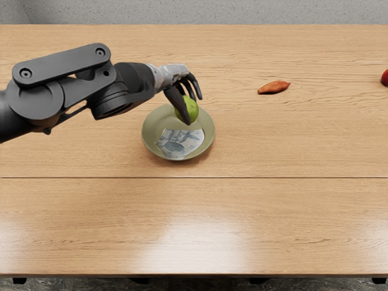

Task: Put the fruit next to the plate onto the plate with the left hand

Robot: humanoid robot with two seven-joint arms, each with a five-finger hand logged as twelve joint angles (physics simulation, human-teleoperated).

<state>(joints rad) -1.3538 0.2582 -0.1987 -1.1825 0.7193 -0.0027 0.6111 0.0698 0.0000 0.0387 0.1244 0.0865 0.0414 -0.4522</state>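
Open room spans the near half of the wooden table (242, 218) and the stretch between the plate (147, 134) and the right edge. That 1 green plate sits left of centre, well away from every edge. The left hand (177, 83) hangs over its far rim, its fingers (180, 103) curled around 1 green fruit (191, 110) above the plate's far part, with 1 finger crossing the fruit's front. Whether the fruit touches the plate I cannot tell. 1 orange piece (274, 87) lies well to the right, and 1 red thing (385, 77) sits at the right edge.
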